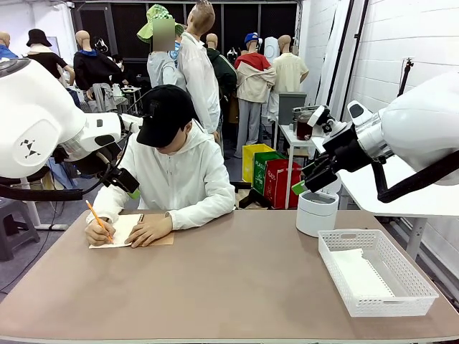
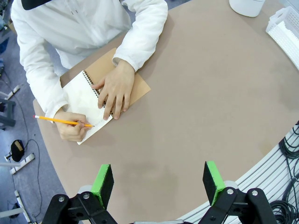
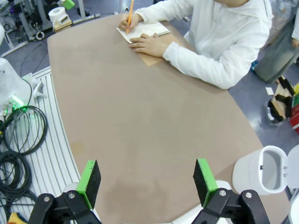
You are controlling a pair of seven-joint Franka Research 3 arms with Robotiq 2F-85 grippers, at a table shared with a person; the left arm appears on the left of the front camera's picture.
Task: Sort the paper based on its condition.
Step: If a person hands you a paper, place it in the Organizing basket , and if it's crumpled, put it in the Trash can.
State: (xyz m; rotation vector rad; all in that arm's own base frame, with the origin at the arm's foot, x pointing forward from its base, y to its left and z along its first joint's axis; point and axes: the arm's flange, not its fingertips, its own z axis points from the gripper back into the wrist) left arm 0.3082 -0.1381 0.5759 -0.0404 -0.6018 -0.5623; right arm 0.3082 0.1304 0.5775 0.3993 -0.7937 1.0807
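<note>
A person at the far left of the table writes with an orange pencil [image 1: 97,217] on the white page of an open spiral notebook [image 2: 86,100] with a brown cover, the other hand [image 2: 114,88] flat on it. A white sheet of paper [image 1: 358,276] lies flat in the white mesh basket [image 1: 414,287] at the front right. My left gripper [image 2: 159,179] hangs open high above the table's left side, nothing between its green pads. My right gripper [image 3: 147,179] is open too, raised above the right side near the white bin.
A white cylindrical bin [image 1: 316,211] stands at the back right, just behind the basket, and appears with its top open in the right wrist view [image 3: 261,168]. The brown tabletop [image 1: 229,279] spreads bare through the middle. Cables [image 3: 21,135] lie off the table's near edge.
</note>
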